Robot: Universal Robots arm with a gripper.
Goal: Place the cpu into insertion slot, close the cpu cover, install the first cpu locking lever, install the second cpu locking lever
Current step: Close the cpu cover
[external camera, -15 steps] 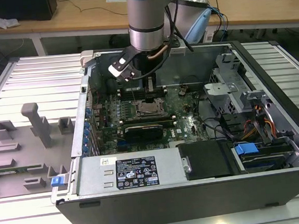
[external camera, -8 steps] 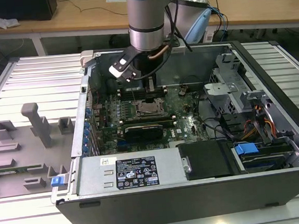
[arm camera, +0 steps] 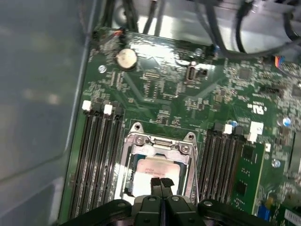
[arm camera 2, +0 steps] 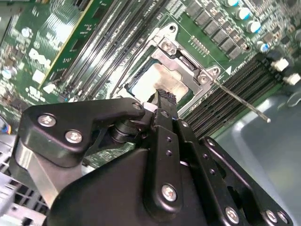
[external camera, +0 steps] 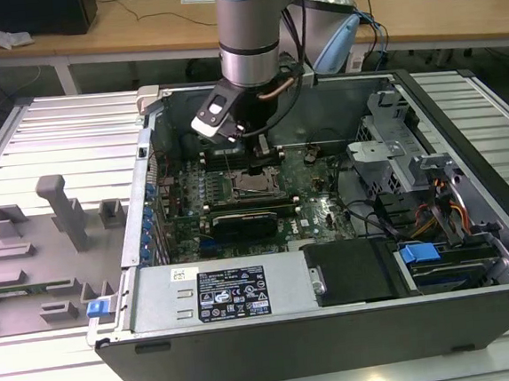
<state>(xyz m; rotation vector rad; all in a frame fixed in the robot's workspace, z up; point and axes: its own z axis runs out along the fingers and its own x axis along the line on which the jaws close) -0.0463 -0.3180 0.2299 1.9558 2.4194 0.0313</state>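
1. In the first wrist view the tool (arm camera: 161, 182) is seen clenched. Its two black fingertips are pressed together with nothing between them, at the near edge of the cpu (arm camera: 153, 167). Whether contact is made cannot be told.
2. The cpu is seated in the insertion slot (arm camera: 132, 165). Its pale, matt metal top is framed by the window of the cpu cover (arm camera: 162, 143), which appears to be lowered over it.
3. In the second wrist view a thin, straight steel locking lever (arm camera 2: 240, 101) is seen unlatched, sticking out over the dark memory slots (arm camera 2: 214, 115).
4. The cpu is judged light, rigid and fragile. It is best held by its edges, and hard pressure onto the pins beneath is to be avoided.
5. The cover is judged a thin, stiff stamped plate, best pushed on its frame rather than through the window. The lever is judged springy and best taken near its free end.
6. The glossy green motherboard (arm camera: 160, 89) is housed in an open computer case (external camera: 338, 326), which is set on a ribbed metal desk (external camera: 62, 136).
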